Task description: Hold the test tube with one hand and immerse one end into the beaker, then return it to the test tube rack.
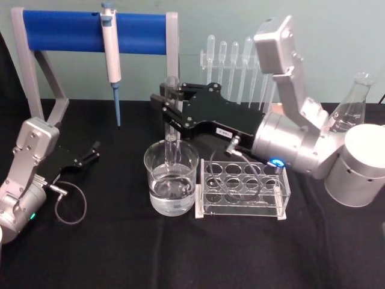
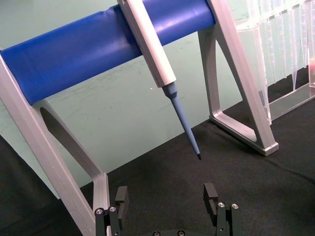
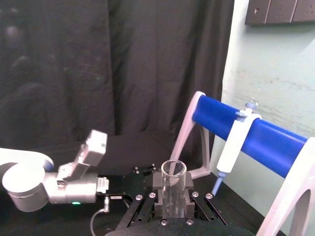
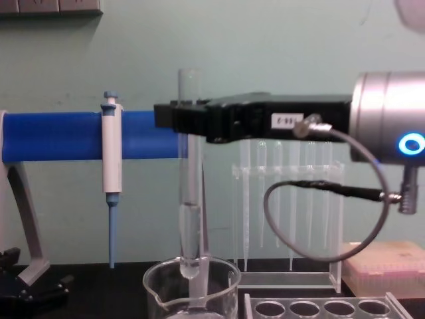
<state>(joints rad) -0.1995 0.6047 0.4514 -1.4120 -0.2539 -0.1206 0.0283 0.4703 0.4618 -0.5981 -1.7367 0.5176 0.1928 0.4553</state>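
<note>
Chest view and head view together set out the job: on the black surface (image 1: 120,253) the right pincer (image 4: 182,119) reaches in from the right, clenched on the test tube (image 4: 190,199) near its upper part and holding it upright. The left pincer (image 2: 165,194) rests low at the left, released and holding nothing, well apart from the glassware. Just right of the beaker (image 1: 156,180) stands the clear test tube rack (image 1: 283,192), its holes free. The beaker holds water in its lower part, and the tube's round end sits inside the rim, near the middle. It seems to hang above the water, though the chest view cuts off the beaker's base, so I cannot be sure. The step in hand looks like the dip itself. It would go best as a straight, slow descent with the tube vertical and off the glass wall and spout, stopping short of the bottom, with the grip firm enough that the smooth glass does not slide.
</note>
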